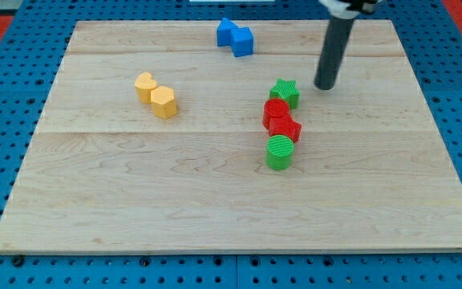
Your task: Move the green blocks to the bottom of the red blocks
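My tip (325,85) rests on the board just to the right of and slightly above the green star block (285,93), with a small gap between them. The green star touches the top of the red round block (276,111). A red star block (285,128) sits right below it. A green cylinder (279,152) stands right under the red star, touching it. These blocks form a short column right of the board's middle.
Two blue blocks (235,36) sit together near the board's top edge. Two yellow blocks (156,95) sit together at the left. The wooden board (135,201) lies on a blue perforated table.
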Controlling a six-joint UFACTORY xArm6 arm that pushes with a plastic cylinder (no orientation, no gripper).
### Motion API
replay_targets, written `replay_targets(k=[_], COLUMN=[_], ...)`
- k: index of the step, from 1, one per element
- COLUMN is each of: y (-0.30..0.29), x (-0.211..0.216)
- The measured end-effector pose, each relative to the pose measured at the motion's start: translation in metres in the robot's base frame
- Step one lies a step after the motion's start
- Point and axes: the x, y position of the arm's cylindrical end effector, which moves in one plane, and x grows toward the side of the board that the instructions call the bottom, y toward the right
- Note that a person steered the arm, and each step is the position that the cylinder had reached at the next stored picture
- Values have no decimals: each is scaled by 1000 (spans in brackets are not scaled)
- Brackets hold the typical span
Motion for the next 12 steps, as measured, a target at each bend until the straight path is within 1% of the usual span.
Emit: replay_targets(k=[1, 2, 3, 4, 6, 7, 8, 9, 10, 11, 12], y=[-48, -54, -79, -117, -143, -153, -188, -189, -152, -138, -159], x=[31, 3, -9, 22, -16, -17, -14, 15, 59, 77, 46])
